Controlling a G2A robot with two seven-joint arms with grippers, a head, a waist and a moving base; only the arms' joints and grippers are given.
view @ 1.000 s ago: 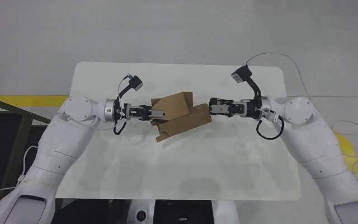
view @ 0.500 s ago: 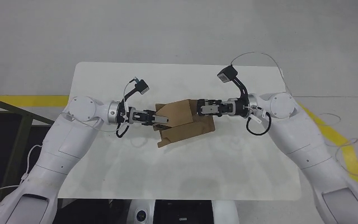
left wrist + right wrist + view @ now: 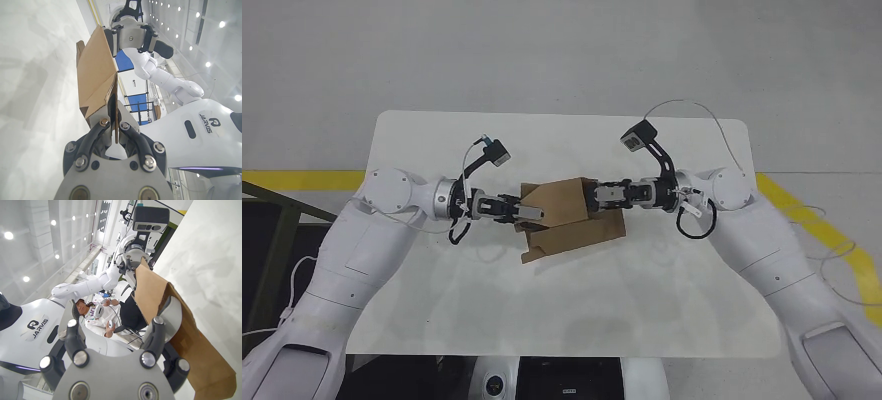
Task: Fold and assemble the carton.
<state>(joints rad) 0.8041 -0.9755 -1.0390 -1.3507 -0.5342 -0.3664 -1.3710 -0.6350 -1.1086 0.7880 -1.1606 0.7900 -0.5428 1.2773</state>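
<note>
A brown cardboard carton (image 3: 567,212) is held half-folded above mid-table, one panel raised. My left gripper (image 3: 527,212) comes in from the left and is shut on the carton's near flap edge (image 3: 115,113). In the left wrist view the carton (image 3: 94,75) stretches away to the other arm's gripper (image 3: 121,40). My right gripper (image 3: 594,196) is at the carton's right side and is open (image 3: 121,311). One of its fingers (image 3: 171,311) lies flat against the carton panel (image 3: 151,289); the other finger (image 3: 70,311) is free. The left gripper (image 3: 132,275) holds the left end.
The white table (image 3: 422,300) has bare room in front of and behind the carton. A thin cable (image 3: 692,105) loops over the back right corner. A yellow floor stripe (image 3: 292,180) runs past the table's left edge.
My right gripper has moved left, up against the carton, and the raised panel has swung upright and closer to square. The left gripper has shifted slightly right, still holding the flap.
</note>
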